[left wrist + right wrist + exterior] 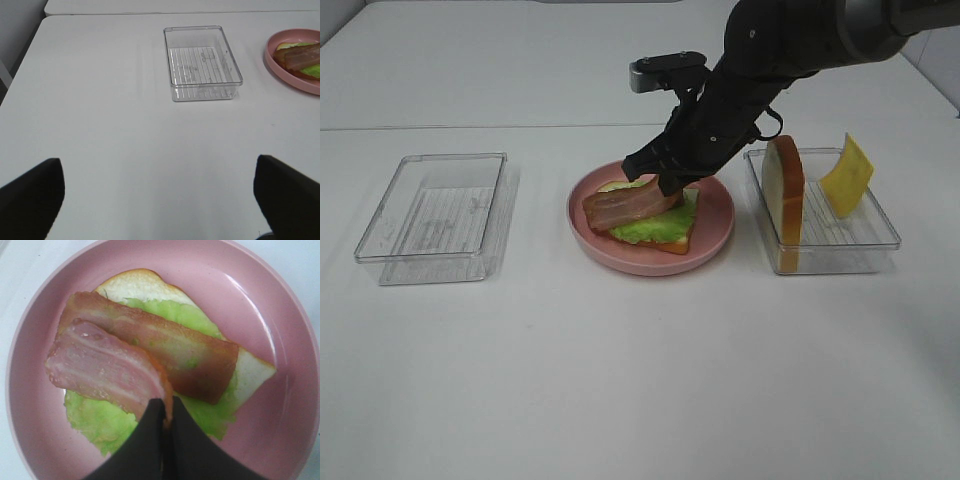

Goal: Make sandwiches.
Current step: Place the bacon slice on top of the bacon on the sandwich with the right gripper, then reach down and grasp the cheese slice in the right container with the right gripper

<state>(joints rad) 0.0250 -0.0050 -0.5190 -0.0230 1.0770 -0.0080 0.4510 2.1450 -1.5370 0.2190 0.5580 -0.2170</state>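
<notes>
On the pink plate [716, 236] lies a white bread slice [135, 285] with a green lettuce leaf [95, 420] and one brown bacon strip [170, 352] flat on it. My right gripper [163, 412] is shut on the end of a second bacon strip [107, 370] and holds it tilted just over the lettuce, beside the first. In the high view the right gripper [672, 185] is over the plate's middle. A second bread slice [785, 190] and a yellow cheese square [847, 175] stand in the right tray [860, 250]. My left gripper [159, 192] is open and empty over bare table.
An empty clear tray [435, 215] sits left of the plate; it also shows in the left wrist view [202, 62]. The right arm reaches in from the back right, over the tray with bread and cheese.
</notes>
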